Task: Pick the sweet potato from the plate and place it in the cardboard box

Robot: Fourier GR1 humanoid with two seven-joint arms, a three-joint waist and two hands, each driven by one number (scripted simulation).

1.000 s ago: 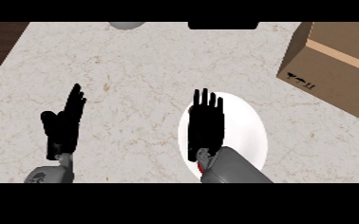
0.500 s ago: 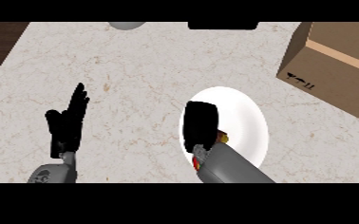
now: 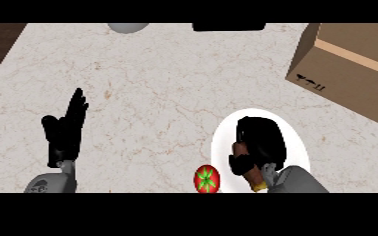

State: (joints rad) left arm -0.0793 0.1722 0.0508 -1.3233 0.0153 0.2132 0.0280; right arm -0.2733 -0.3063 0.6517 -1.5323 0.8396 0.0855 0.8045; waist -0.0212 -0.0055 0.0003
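Note:
A white plate lies on the counter at the lower right. Over it my right hand is curled, fingers bent down around the sweet potato, of which only a brown sliver shows beside the thumb. The cardboard box stands at the right edge, beyond the plate. My left hand rests open at the lower left, fingers pointing up, holding nothing.
A red tomato with a green stem sits on the counter just left of the plate's near rim. A grey round object and a black object lie at the counter's far edge.
My right hand went from flat with straight fingers over the plate to curled round the sweet potato. It moved to the right, and the tomato now shows. The left hand stayed put.

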